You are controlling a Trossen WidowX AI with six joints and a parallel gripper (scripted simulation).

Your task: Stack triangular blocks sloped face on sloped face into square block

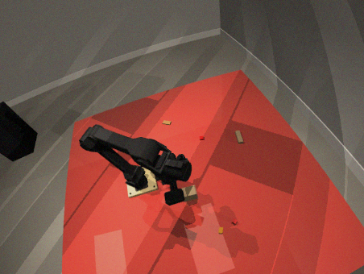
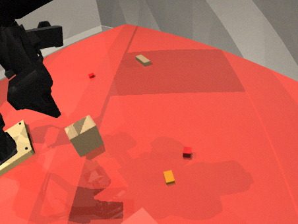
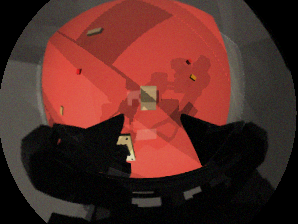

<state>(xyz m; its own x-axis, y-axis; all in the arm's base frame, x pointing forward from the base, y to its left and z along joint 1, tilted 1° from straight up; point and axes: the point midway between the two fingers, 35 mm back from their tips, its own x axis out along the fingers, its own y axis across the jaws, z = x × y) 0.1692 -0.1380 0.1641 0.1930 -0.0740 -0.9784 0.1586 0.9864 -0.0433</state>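
While your gripper [image 3: 152,141] stands wide apart with nothing between its fingers, the two triangular blocks sit joined as one square block [image 2: 84,135] on the red desk [image 2: 198,125]; in the exterior view you see the diagonal edge of a shadow on its top, with the top looking roughly level and the ends even, though the whole block appears a little turned against the lines of the desk; the gripper is raised above the block and to the left of it in that view, apart from it, and no other thing touches the block. In the wrist view the block [image 3: 149,96] lies ahead, between the two dark fingers and beyond them; in the top view it [image 1: 189,193] shows just beside the black end of the arm [image 1: 133,151], partly covered by it. You can see the arm's tan base plate [image 2: 16,145] near the block on the left side of the exterior view, not touching it; a small red cube [image 2: 187,151] and an orange piece [image 2: 169,176] lie well apart from it toward the right; a second small red cube [image 2: 91,75] and a flat tan piece [image 2: 143,60] lie farther back; one more tan piece [image 1: 167,122] shows only in the top and wrist views.
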